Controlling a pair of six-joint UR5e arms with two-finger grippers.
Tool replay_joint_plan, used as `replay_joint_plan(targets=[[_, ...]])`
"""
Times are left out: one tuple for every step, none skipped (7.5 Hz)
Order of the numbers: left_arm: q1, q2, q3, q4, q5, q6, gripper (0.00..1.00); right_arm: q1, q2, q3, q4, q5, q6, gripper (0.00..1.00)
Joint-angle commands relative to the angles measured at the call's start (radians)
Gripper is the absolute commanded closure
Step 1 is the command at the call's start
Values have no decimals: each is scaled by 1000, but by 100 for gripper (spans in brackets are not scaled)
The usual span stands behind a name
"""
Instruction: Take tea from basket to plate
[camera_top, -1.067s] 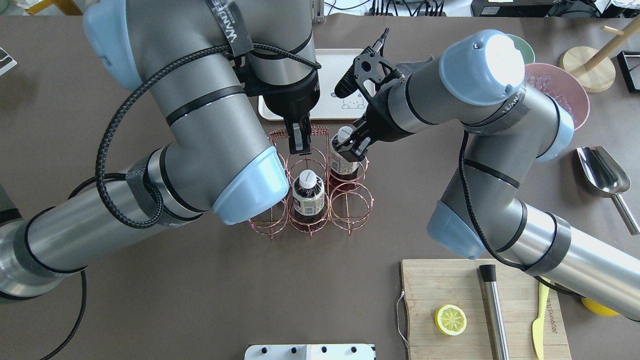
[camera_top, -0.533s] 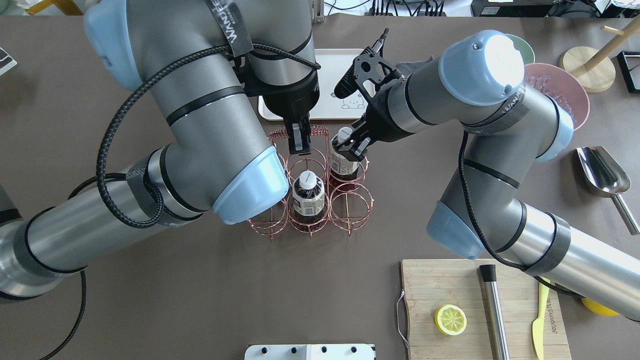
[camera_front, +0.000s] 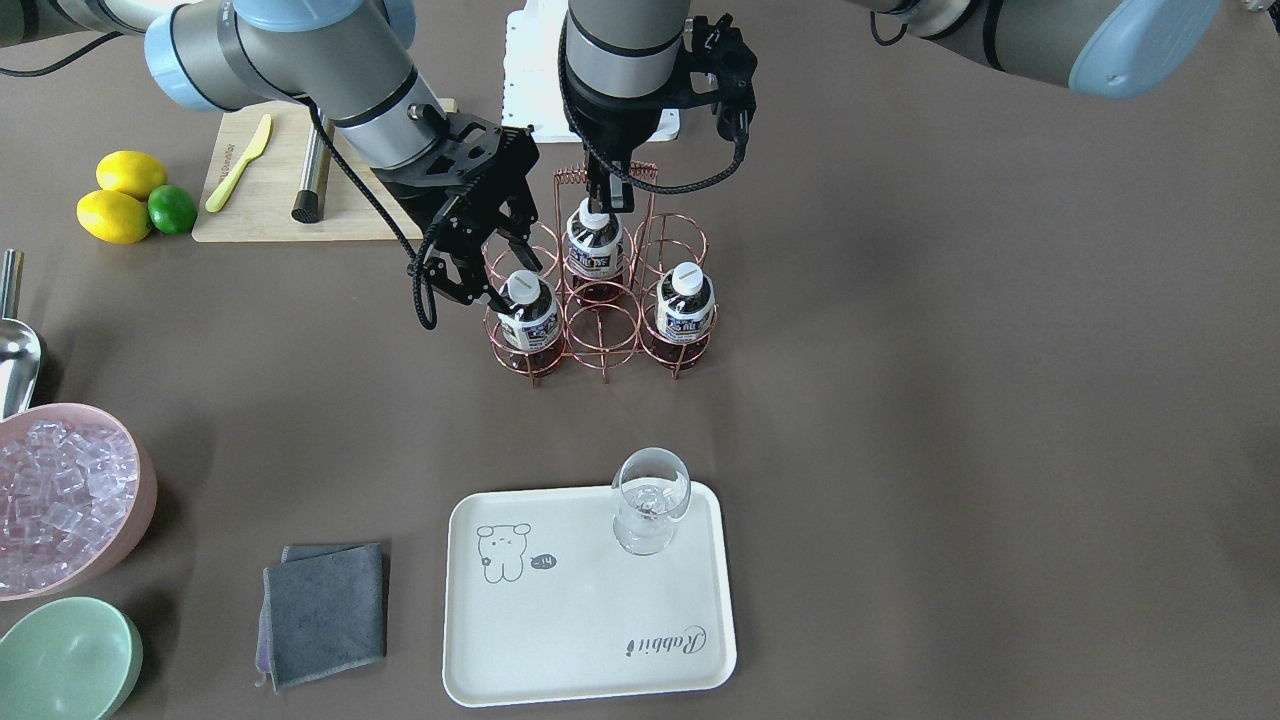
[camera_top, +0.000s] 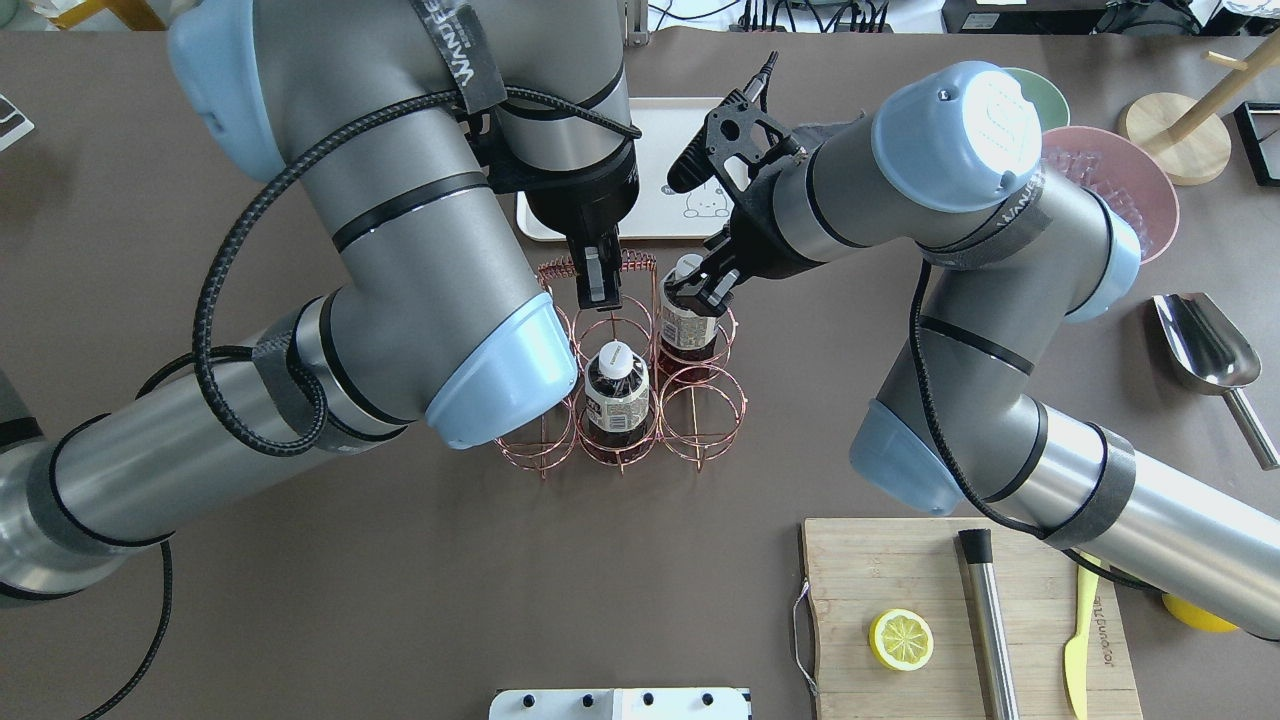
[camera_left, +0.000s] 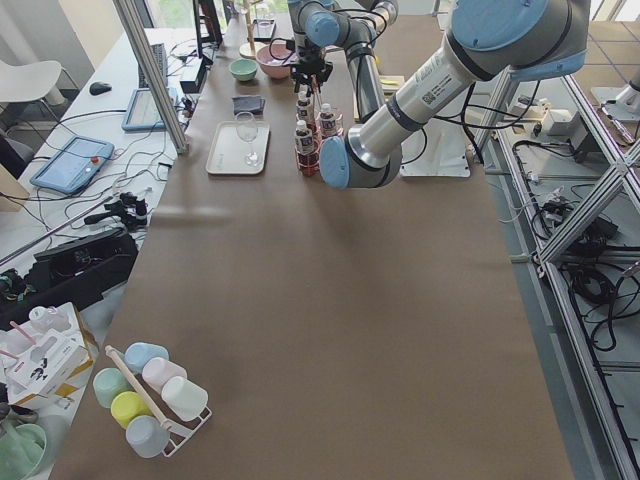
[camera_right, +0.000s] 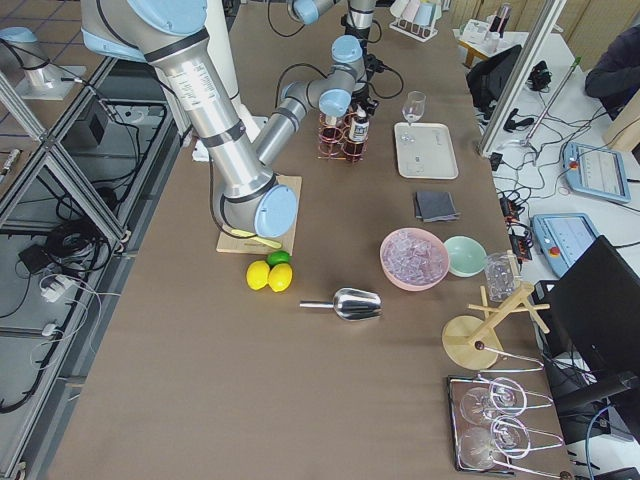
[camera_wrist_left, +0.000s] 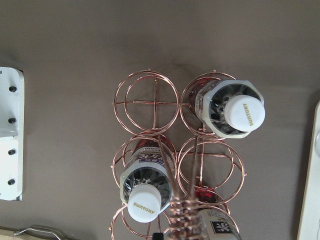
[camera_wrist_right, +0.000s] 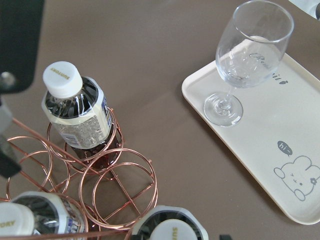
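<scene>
The basket stands mid-table with three teas in its cells. My right gripper is open, its fingers on either side of the cap and neck of the corner tea, which also shows in the overhead view and still sits in its cell. My left gripper is shut on the basket's coiled wire handle. A second tea stands in the middle cell, a third at the far corner. The plate lies beyond the basket and bears a stemmed glass.
A grey cloth, a pink bowl of ice and a mint bowl lie beside the plate. A cutting board with a lemon half, a muddler and a knife, and a metal scoop, are on my right.
My right gripper has shifted slightly further over the corner tea. The bottle, the basket and my left gripper have not moved.
</scene>
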Motion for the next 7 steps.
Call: replay_joint_plan(targets=[[0,0,0,-1,0,0,100,0,4,-24,41,-3,14,44],[0,0,0,-1,0,0,100,0,5,-19,41,-1,20,53],[0,0,-2,0,0,0,100,0,5,-13,39,-1,20,74],[0,0,-2,-1,0,0,100,0,2,-10,38,-1,22,97],[0,0,-2,0,0,0,100,0,-9,-10,45,-1,20,100],[0,0,-2,0,0,0,100,0,-12,-8,53,0,20,100],[0,0,-2,0,0,0,100,0,-12,-4,52,2,20,100]])
